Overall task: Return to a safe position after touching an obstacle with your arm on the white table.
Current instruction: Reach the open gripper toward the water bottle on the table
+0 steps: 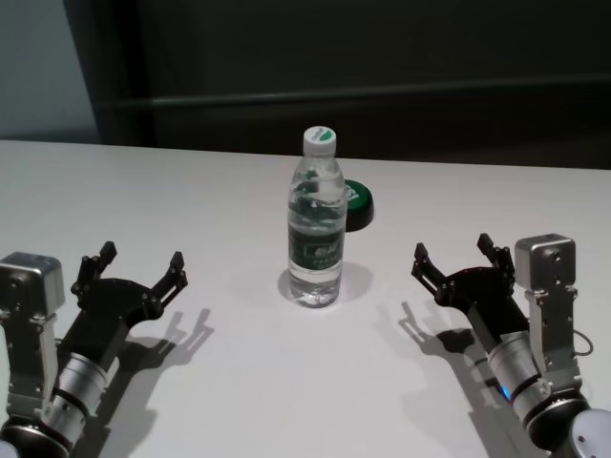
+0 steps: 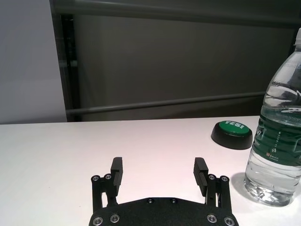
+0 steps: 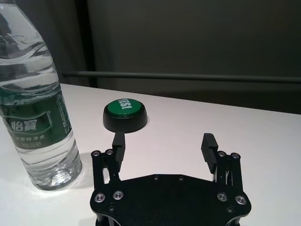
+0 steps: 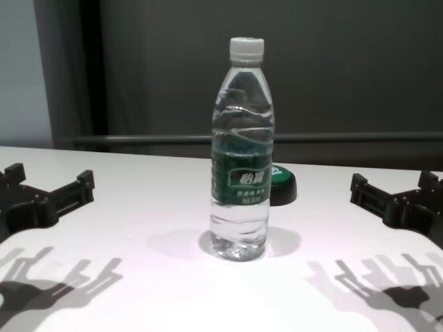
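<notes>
1. Both end effectors lay nearest, low over the white tabletop [image 1: 143,181]: the left end effector [image 1: 141,264] at the near left, the right end effector [image 1: 455,255] at the near right, each with its fingers spread wide and nothing between them.
2. Between them, and a little farther off, the bottle [image 1: 316,219] stood upright on the tabletop, well apart from either end effector.
3. It was a tall clear plastic bottle holding water, ribbed toward the shoulder, with a white screw cap [image 1: 320,140] and a dark green label [image 4: 241,178] around its middle.
4. Each forearm reached in from the near edge and angled inward toward the bottle, fingertips pointing away from the robot; their shadows fell on the tabletop just beside them.
5. The label carried white script, two Chinese characters in a framed panel; smaller print beside it was too fine to read.
6. Just behind the bottle to the right sat a low round black button [image 3: 125,117] with a green top reading "YES!".
</notes>
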